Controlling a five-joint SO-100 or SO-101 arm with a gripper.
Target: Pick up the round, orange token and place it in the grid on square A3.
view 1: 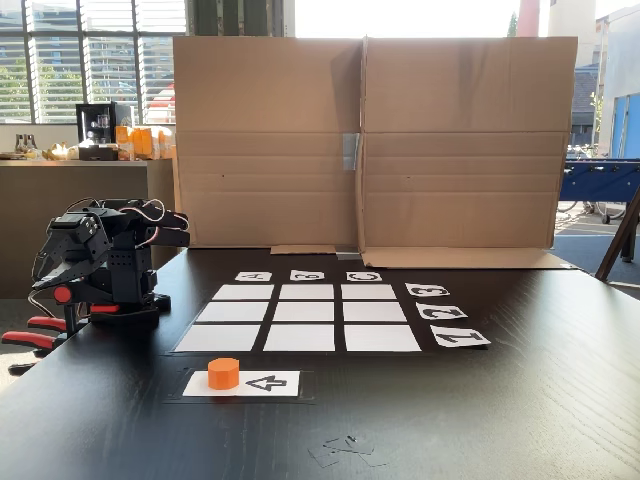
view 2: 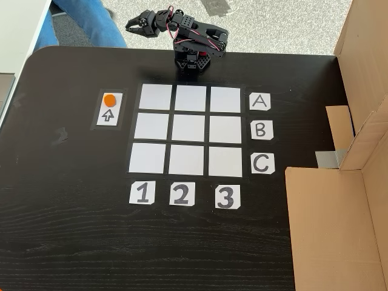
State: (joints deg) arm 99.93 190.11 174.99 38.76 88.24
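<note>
Black tabletop backed by cardboard holds the grid (view 2: 190, 131) mid-table, the token (view 2: 109, 100) waiting on an arrow card (view 2: 110, 109) left of it in the overhead-like fixed view, while the folded arm's gripper (view 2: 138, 24) hangs empty, jaws apart.

**Two fixed cameras, one low and one high**

In a fixed view we look from low at the table's (view 1: 520, 400) near edge, across the dark top toward the cardboard screen (view 1: 370, 140), with the grid (view 1: 300, 318) mid-distance and the arm (view 1: 100, 260) at left. In a fixed view we look steeply down from above, the arm (view 2: 191, 42) at the top edge and the cardboard (view 2: 339, 230) at right. Both share the grid (view 2: 188, 130), its labels, the arrow card (view 2: 109, 109) and the arm.
</note>
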